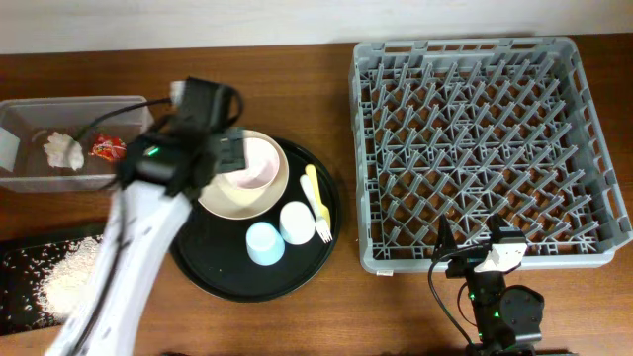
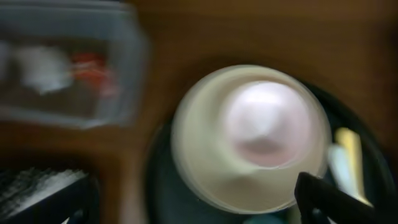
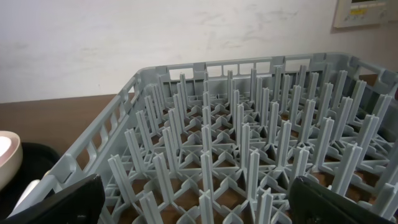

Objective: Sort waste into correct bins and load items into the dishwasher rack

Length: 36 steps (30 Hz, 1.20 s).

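Grey plastic dishwasher rack (image 1: 465, 45) fills the right half of the overhead frame, pegs upright. Round black tray (image 1: 213, 279) sits at centre frame on the wooden table (image 1: 297, 69), just left of the rack and not touching it. On the tray: cream plate (image 1: 229, 201) at its upper left, with the pink bowl (image 1: 261, 164) resting on the plate; white cup (image 1: 297, 222) and light blue cup (image 1: 263, 243) side by side just below the plate; white fork lying beside a yellow utensil along the tray's right side, tines toward the bottom of the frame. Clear tub (image 1: 69, 100) at upper left holds the white tissue (image 1: 62, 150) and the red wrapper (image 1: 108, 147) next to each other. Black bin (image 1: 25, 267) at the lower left edge holds the rice grains (image 1: 67, 279), heaped at its right end with some scattered. Left gripper (image 2: 202, 202) hangs over the plate and bowl; the left wrist view is blurred, but both fingertips show at the lower corners, spread wide with nothing pinched. Right gripper (image 3: 199, 202) sits at the bottom of the overhead frame beside the rack's lower rim, looking across the pegs, fingers spread wide and empty
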Each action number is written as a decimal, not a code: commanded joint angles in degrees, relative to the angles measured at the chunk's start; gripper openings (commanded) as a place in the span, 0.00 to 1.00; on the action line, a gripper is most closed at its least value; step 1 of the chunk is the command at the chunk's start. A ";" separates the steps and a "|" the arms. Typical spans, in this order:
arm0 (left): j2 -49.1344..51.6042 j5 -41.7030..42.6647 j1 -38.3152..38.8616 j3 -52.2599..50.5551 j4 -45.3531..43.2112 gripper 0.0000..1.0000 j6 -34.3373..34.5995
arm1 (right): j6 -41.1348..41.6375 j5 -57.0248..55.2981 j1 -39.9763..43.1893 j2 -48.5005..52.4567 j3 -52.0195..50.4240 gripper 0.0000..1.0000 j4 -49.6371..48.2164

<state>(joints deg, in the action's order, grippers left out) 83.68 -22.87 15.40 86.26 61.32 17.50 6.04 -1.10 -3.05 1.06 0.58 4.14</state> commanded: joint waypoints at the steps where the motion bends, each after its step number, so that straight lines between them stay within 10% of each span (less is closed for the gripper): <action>1: -9.51 -8.90 -11.13 1.38 1.70 0.99 4.15 | 0.44 -0.90 0.17 -0.33 -0.26 0.98 0.42; 6: -14.29 -8.90 -23.39 1.38 1.77 0.99 4.13 | 0.44 -0.90 0.17 -0.33 -0.26 0.98 0.42; 30: -14.27 -8.87 -23.71 1.38 1.77 0.99 4.13 | 0.50 2.21 0.07 -0.33 -0.17 0.98 0.44; 36: -14.27 -8.90 -23.71 1.38 1.77 1.00 4.13 | 0.48 7.85 0.07 2.34 15.69 0.98 9.29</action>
<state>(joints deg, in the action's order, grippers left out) 69.95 -30.92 -8.08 86.96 63.11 20.84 6.07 4.97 -3.05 1.41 8.51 12.73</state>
